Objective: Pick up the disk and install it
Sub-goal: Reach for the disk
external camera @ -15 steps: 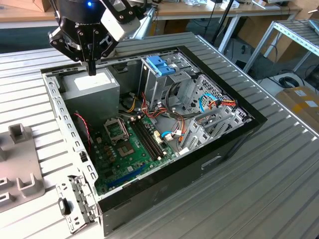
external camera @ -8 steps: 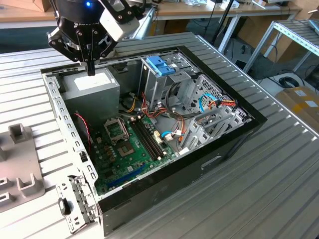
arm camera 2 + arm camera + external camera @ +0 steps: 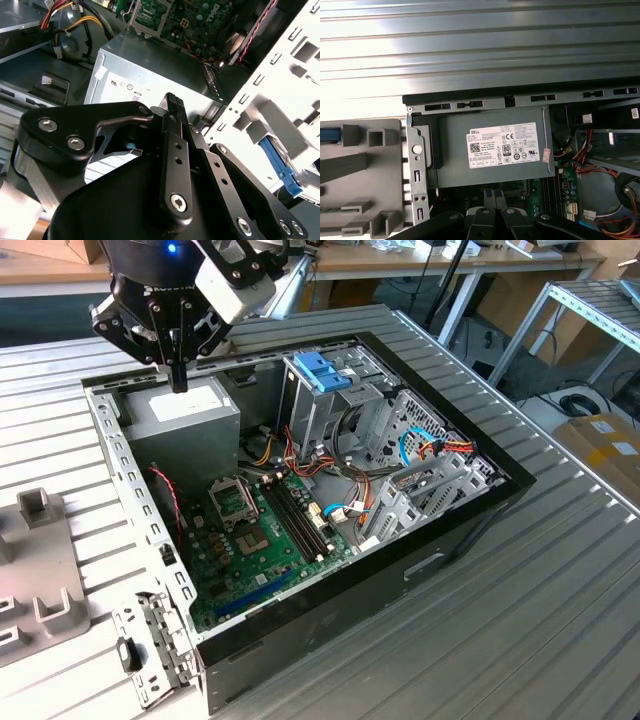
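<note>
The claw (image 3: 178, 380) is closed, its two fingers pressed together with nothing between them. It points down at the grey power supply (image 3: 186, 418) in a corner of the open computer case (image 3: 505, 485). I cannot tell if the tip touches the metal top or hangs just above it. In the second wrist view the fingertip (image 3: 172, 102) stands in front of the white label of the power supply. Beside the power supply, lower in the case, lies the green motherboard (image 3: 262, 540). Further to the exterior view's right stands a silver drive cage (image 3: 310, 410) with a light-blue latch (image 3: 322, 370) on top, and coloured cables (image 3: 300, 455) run near it. The disk (image 3: 279, 167) is outside the case, apart from the claw. In the second wrist view its light-blue rail shows behind the perforated side wall (image 3: 280, 85), and in the first wrist view a blue end of it (image 3: 329, 134) lies on a grey fixture (image 3: 367, 170) just beside the case. Case and fixture rest on the ribbed metal counter (image 3: 560, 620)
</note>
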`<state>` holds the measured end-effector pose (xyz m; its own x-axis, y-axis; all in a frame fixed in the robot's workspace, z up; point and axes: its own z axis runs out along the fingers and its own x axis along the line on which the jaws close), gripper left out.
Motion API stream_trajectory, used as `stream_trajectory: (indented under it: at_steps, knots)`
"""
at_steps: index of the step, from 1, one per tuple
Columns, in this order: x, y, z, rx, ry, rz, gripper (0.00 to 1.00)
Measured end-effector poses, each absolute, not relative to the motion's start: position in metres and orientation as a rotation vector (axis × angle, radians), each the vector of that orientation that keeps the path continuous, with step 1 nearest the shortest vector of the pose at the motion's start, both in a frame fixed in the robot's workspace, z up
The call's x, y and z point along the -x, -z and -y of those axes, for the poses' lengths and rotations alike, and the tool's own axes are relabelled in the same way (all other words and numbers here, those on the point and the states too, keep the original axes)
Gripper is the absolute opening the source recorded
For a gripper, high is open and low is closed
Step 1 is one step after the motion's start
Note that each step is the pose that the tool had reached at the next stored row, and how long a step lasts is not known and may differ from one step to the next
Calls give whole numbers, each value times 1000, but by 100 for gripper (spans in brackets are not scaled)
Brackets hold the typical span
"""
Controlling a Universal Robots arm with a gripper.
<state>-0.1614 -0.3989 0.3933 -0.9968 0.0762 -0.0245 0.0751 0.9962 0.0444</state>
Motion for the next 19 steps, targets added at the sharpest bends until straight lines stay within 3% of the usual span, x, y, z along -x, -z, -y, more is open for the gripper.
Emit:
stream_trajectory:
  at_steps: [19]
  knots:
    - [170, -393, 399, -118, -68, -3113, 11]
